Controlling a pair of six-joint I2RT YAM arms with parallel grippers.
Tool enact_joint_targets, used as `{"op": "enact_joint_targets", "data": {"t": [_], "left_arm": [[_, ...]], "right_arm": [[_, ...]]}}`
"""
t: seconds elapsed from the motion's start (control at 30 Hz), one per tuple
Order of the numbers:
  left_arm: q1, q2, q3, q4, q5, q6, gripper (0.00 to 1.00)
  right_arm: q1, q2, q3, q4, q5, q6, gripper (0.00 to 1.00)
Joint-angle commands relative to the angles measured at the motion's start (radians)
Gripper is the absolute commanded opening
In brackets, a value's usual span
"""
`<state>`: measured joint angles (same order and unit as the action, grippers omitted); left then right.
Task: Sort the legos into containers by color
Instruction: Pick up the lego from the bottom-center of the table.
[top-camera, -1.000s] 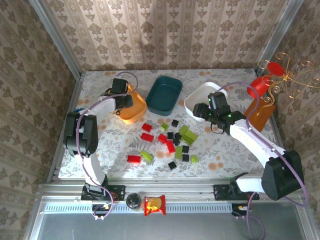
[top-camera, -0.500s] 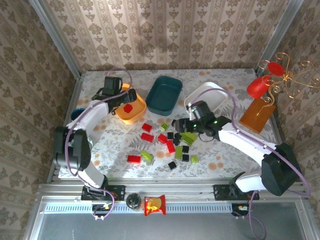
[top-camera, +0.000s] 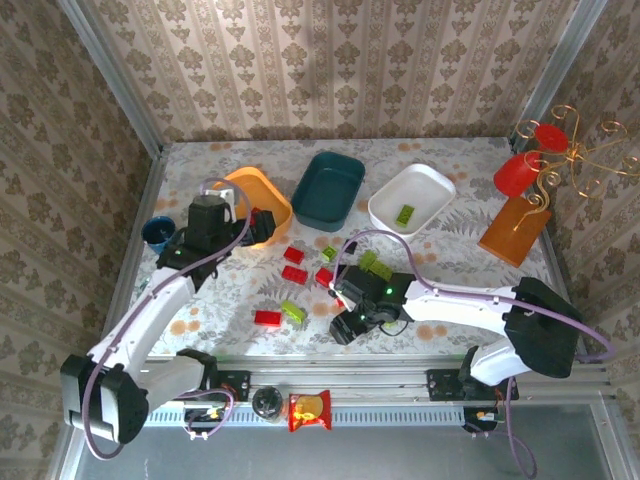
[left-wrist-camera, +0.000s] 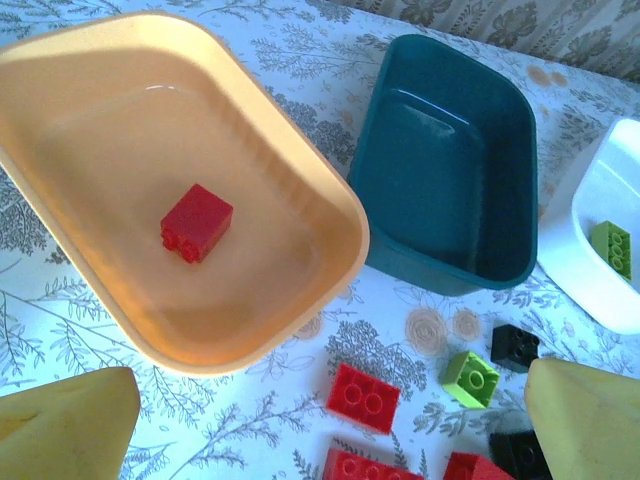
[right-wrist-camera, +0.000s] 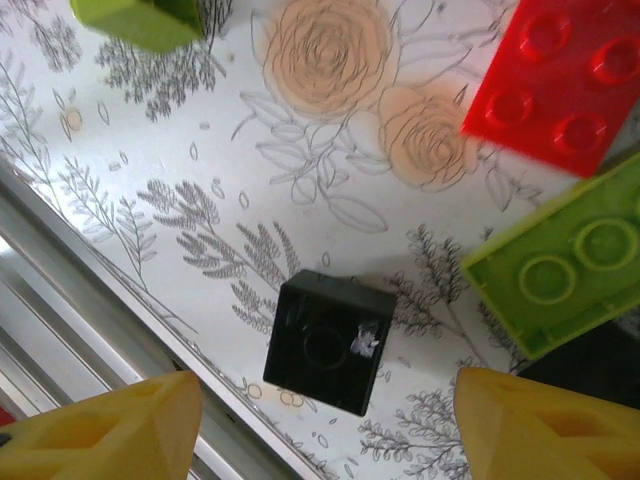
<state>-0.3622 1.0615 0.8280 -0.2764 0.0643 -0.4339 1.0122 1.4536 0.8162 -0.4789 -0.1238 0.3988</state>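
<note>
The orange bin (left-wrist-camera: 300, 200) holds one red lego (left-wrist-camera: 196, 222). Beside it is the dark teal bin (left-wrist-camera: 440, 170), and a lime green lego (left-wrist-camera: 612, 248) lies in the white bin (left-wrist-camera: 590, 200). My left gripper (left-wrist-camera: 325, 430) is open, pulled back over the table just near of the orange bin (top-camera: 262, 205), above loose red (left-wrist-camera: 365, 397), green (left-wrist-camera: 470, 378) and black (left-wrist-camera: 514, 347) legos. My right gripper (right-wrist-camera: 325, 430) is open, low over the near side of the pile (top-camera: 345, 325). A small black lego (right-wrist-camera: 328, 340) lies between its fingers, which stand apart from it.
More loose red (top-camera: 267, 318) and green (top-camera: 292, 311) legos lie mid-table. A red brick (right-wrist-camera: 565, 80) and a green one (right-wrist-camera: 560, 265) sit close to the black one. The table's front rail (right-wrist-camera: 60, 330) is just in front of it. A dark blue cup (top-camera: 157, 232) stands left.
My left gripper opened, left the red lego in the orange bin and drew back toward me. My right arm swung from the white bin down to the black lego at the pile's near edge.
</note>
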Motion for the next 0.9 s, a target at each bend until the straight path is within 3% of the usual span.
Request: {"op": "enact_joint_targets", "data": {"t": [0.0,0.43,0.73,0.87], "left_arm": [[-0.007,-0.037,-0.019,-0.043,-0.012,-0.017,1.0],[-0.007,-0.063,-0.039,-0.045,-0.03,-0.02,1.0],[-0.008,-0.09,-0.054,-0.07,-0.04,-0.019,1.0],[-0.01,-0.103,-0.075,-0.06,-0.037,-0.029,1.0]], "right_arm": [[0.03,0.038,0.023,-0.052,0.033,-0.015,0.65],[0.081,0.202,0.115,-0.052,0.146,-0.042,0.6],[0.081,0.188,0.116,-0.032,0.177,-0.065,0.34],[0.026,0.112,0.133,0.002,0.131,-0.096,0.29]]}}
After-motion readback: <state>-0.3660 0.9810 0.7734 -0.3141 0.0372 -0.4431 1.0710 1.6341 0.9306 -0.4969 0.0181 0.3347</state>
